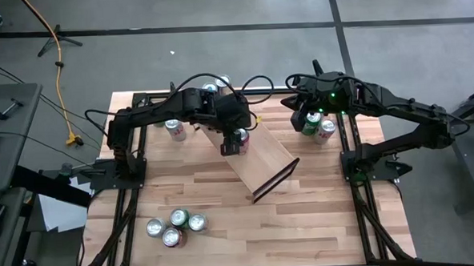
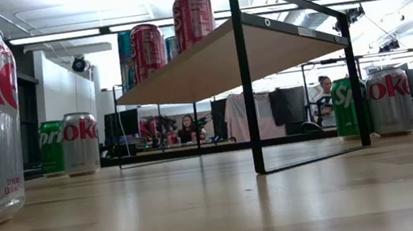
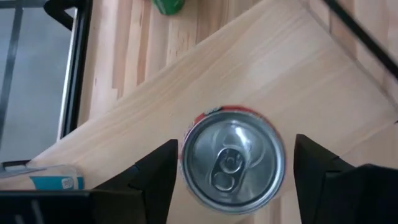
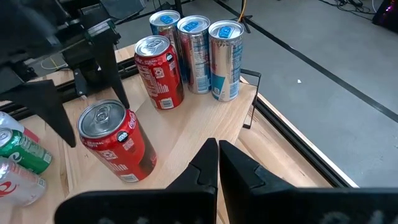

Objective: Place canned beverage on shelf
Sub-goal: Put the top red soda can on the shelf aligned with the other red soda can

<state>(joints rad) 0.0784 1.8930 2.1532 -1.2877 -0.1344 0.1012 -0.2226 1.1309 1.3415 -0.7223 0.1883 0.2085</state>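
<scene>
Pale wood shelf (image 1: 258,158) sat askew mid-desk on striped butcher-block (image 1: 305,218).
A red can (image 3: 231,159) stood upright on the shelf's middle, between the left gripper's (image 3: 233,171) parted fingers, released. The right gripper (image 4: 217,163), clenched empty, hovered near the desk's back right cans (image 1: 318,128). Grey concrete floor (image 1: 217,54) lay beyond.

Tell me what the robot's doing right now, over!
Left gripper jaws open, either side of the red can standing on the shelf. Right gripper shut, waiting nearby. Nothing in the way.
</scene>
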